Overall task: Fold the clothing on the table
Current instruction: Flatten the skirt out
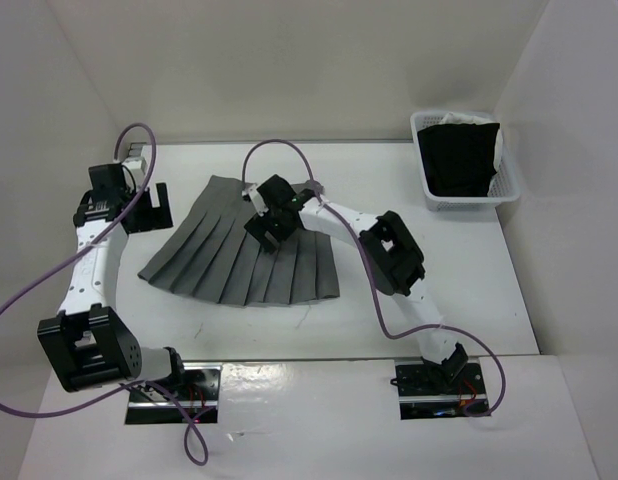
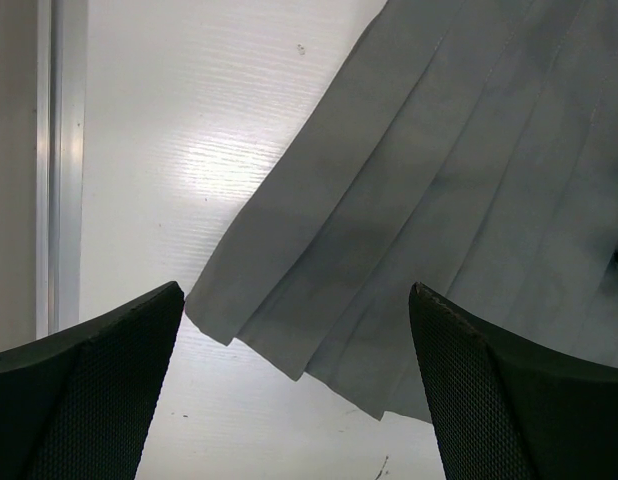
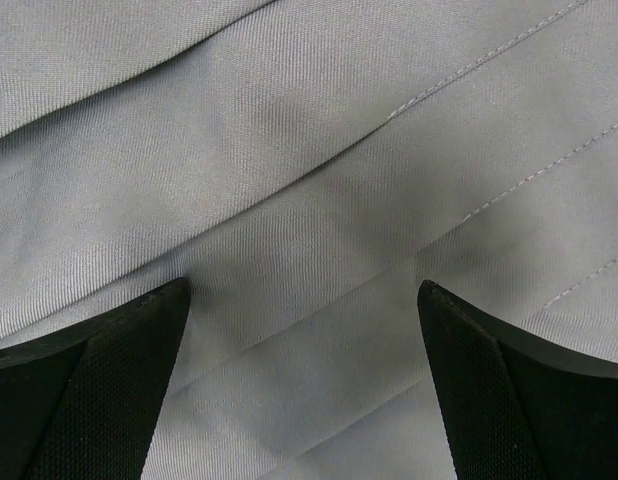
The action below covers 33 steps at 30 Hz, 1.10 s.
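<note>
Mid-grey pleated skirt of soft fabric (image 1: 239, 262): fanned flat, unfolded, on large white smooth rectangular tabletop (image 1: 469, 290); directly under right claw (image 1: 274, 225), near waistband; side edge and hem corner just ahead of left claw (image 1: 149, 210); both claws wide, holding nothing; contact with fabric not determinable; step in hand, as judged: positioning to slide skirt, no fold made; next: with right claw open, slide skirt flat and unfolded toward front right.

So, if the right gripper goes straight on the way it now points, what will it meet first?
The grey skirt: its pleats fill the view ahead of the right gripper. It looks very near; whether it touches, I cannot tell.
</note>
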Motion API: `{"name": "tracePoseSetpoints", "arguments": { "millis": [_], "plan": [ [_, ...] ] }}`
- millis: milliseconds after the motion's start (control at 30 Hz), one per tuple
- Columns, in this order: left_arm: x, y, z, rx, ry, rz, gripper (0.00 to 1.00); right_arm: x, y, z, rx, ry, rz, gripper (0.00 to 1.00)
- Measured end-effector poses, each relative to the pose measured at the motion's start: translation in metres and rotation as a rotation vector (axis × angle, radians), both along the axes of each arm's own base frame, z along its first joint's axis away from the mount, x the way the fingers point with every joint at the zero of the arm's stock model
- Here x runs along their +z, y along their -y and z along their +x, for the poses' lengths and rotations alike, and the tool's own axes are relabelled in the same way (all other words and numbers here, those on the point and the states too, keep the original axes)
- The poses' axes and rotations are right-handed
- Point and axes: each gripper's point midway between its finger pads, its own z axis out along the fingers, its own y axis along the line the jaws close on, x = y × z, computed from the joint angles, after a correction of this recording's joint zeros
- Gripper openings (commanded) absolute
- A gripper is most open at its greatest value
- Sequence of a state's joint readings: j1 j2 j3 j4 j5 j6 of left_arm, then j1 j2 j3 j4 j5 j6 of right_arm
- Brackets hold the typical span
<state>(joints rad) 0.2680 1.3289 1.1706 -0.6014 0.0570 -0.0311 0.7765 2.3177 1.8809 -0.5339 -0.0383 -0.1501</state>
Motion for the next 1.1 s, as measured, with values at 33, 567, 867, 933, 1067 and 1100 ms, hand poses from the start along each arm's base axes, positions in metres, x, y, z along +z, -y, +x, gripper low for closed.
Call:
{"name": "tracePoseSetpoints", "arguments": {
  "millis": [33, 567, 867, 933, 1067, 1100],
  "plan": [
    [-0.001, 0.000, 0.000, 0.000, -0.003, -0.001, 0.99, 0.000, 0.000, -0.001, 0.001, -0.003, -0.002, 0.99],
    [0.001, 0.000, 0.002, 0.000, 0.028, 0.007, 0.99, -0.012, 0.062, -0.065, 0.119, -0.103, -0.126, 0.99],
    [0.002, 0.001, 0.002, -0.005, 0.037, 0.004, 0.99, -0.012, 0.095, -0.093, 0.141, -0.140, -0.165, 0.99],
    [0.002, 0.001, 0.002, -0.005, 0.040, 0.004, 0.99, -0.013, 0.099, -0.097, 0.146, -0.147, -0.168, 0.99],
    [0.003, 0.001, 0.002, -0.006, 0.042, 0.004, 0.99, -0.012, 0.105, -0.109, 0.155, -0.171, -0.169, 0.99],
    [0.003, 0.001, 0.002, -0.006, 0.042, 0.005, 0.99, -0.012, 0.107, -0.111, 0.157, -0.178, -0.170, 0.99]
  ]
}}
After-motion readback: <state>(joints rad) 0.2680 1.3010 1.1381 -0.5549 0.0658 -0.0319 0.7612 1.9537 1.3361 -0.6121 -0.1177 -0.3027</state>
